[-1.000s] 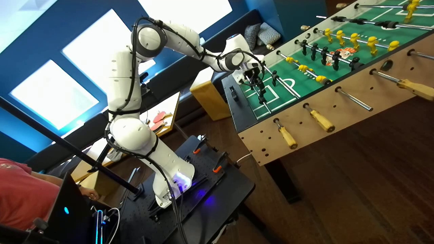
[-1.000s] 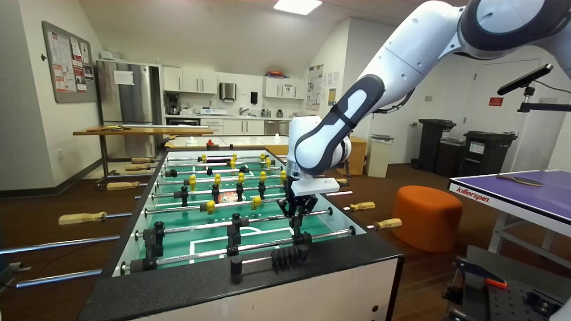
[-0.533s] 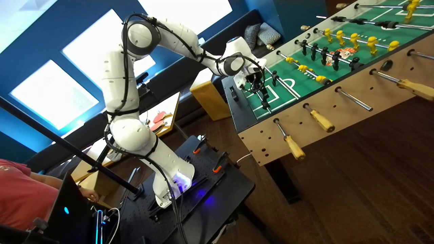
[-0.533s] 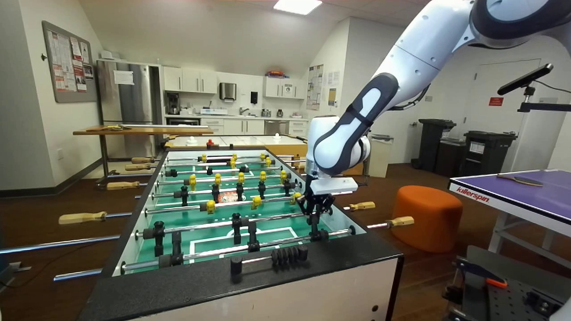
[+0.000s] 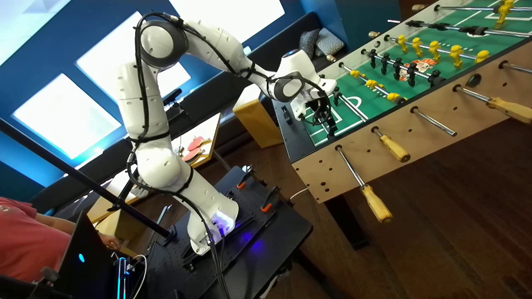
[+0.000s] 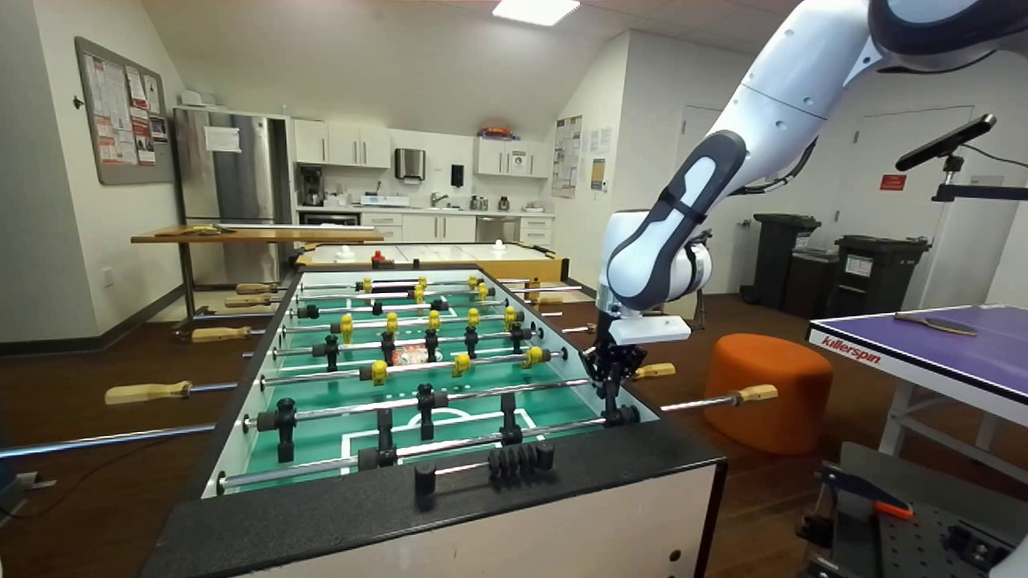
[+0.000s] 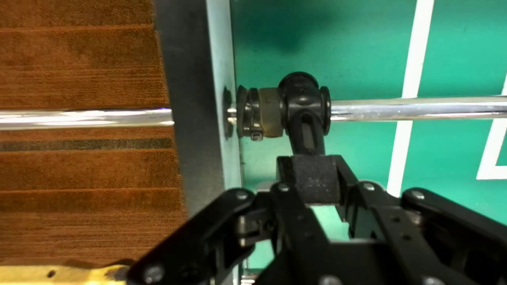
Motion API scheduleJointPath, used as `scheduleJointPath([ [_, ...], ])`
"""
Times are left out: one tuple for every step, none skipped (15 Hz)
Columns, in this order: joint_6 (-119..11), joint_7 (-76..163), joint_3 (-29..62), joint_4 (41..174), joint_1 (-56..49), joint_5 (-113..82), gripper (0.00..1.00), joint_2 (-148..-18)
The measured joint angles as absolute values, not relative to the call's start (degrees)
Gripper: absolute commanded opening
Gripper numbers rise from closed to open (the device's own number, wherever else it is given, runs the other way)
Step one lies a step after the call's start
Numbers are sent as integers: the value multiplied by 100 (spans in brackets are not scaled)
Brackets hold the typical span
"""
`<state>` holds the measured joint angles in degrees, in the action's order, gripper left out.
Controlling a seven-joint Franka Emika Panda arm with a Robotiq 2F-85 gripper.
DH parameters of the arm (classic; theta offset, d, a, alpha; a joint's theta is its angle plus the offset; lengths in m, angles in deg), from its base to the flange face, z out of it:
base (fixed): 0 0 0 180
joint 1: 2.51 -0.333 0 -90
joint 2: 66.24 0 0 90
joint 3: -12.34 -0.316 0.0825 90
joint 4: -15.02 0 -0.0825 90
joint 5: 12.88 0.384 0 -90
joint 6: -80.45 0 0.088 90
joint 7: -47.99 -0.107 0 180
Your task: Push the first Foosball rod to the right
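The first foosball rod (image 6: pixel 321 468) is the silver rod closest to the table's near end, carrying black player figures. My gripper (image 7: pixel 313 178) is shut on the foot of a black player figure (image 7: pixel 303 99) on this rod. In the wrist view the rod (image 7: pixel 416 109) runs level and the foot block sits between both fingertips. A rubber bumper (image 7: pixel 270 113) stands between the figure and the side wall, with a small gap to the wall. The rod's wooden handle (image 6: pixel 756 392) sticks out well beyond the side wall; it also shows in an exterior view (image 5: pixel 376 204).
The table's side wall (image 7: pixel 223 79) is close beside the gripper. The second rod (image 6: pixel 345 410), also with black figures, lies just behind. A score counter (image 6: pixel 518 460) sits on the near end ledge (image 6: pixel 337 514). An orange stool (image 6: pixel 767 385) stands beyond the handles.
My gripper has moved toward the handle-side wall, holding the figure. The first rod slid along with it: its handle sticks out farther, and its opposite end has gone from view.
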<state>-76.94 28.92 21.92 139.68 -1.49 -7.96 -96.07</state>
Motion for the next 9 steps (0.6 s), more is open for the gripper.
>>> scheduleJointPath([
  [-7709, 2985, 2170, 14005, -88, -753, 7, -9582],
  [-7720, 3019, 2163, 14013, -80, -738, 7, -9579],
  [-7729, 3033, 2165, 14017, -82, -738, 7, -9578],
  [-7740, 3035, 2170, 14023, -94, -739, 18, -9575],
  [-7742, 3035, 2173, 14028, -100, -739, 52, -9572],
  [-7746, 3035, 2182, 14031, -108, -740, 54, -9571],
  [-7747, 3012, 2199, 14051, -130, -740, 59, -9553],
  [-7746, 2960, 2228, 14110, -153, -740, 68, -9480],
  [-7743, 2940, 2263, 14201, -172, -740, 74, -9349],
])
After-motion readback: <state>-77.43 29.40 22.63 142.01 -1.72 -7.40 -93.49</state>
